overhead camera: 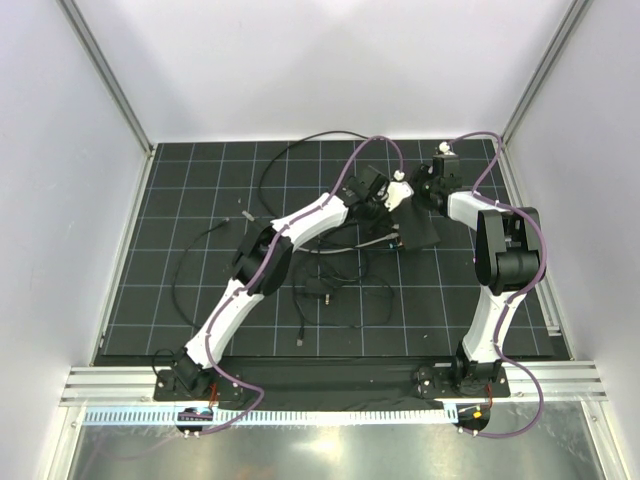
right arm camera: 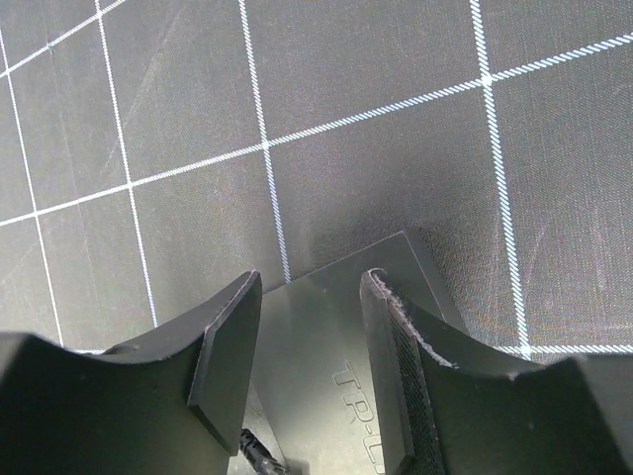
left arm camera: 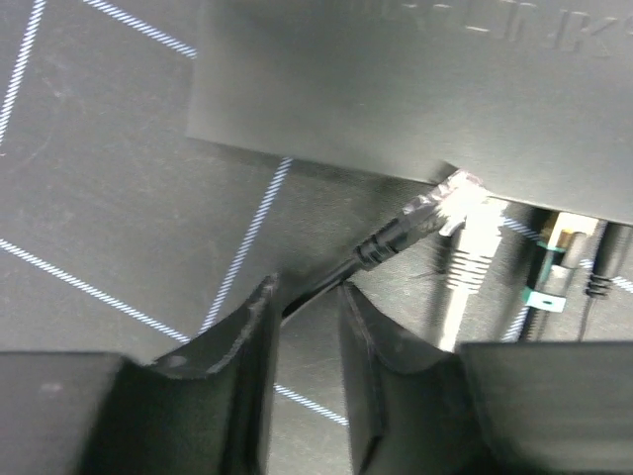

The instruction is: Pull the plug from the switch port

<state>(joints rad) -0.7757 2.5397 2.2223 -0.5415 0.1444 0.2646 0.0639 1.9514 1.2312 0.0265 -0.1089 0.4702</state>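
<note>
left gripper (left arm camera: 309,332): low centre of the left wrist view; jaws partly spread, the gap between them wider than the cable in it.
black cable (left arm camera: 318,290): passed through that gap at the fingertips, slanting up to the right; contact with either finger cannot be told.
plug (left arm camera: 420,218): black boot with a clear tip, just beyond the fingertips, up and right of the gap; out of its port, askew at the box edge, outside the jaws.
switch port (left arm camera: 453,181): on the lower edge of the box, right of frame centre; no longer filled by the plug, the opening itself hidden.
white plug (left arm camera: 473,252): just right of the black one, close against it at the tip, seated in the same edge.
further plugs (left arm camera: 566,237): at the right edge of the frame, a green tag (left arm camera: 539,297) seen on one lead.
switch (left arm camera: 396,89): flat matte-black box filling the upper frame, beyond all the plugs.
right gripper (right arm camera: 312,356): low in the right wrist view; jaws held apart over a corner of the box, embossed letters seen between them; contact with the box cannot be told.
mat (overhead camera: 200,220): black with a white grid, laid under everything.
loose cables (overhead camera: 330,290): strewn at centre of the top view, below and left of the box.
</note>
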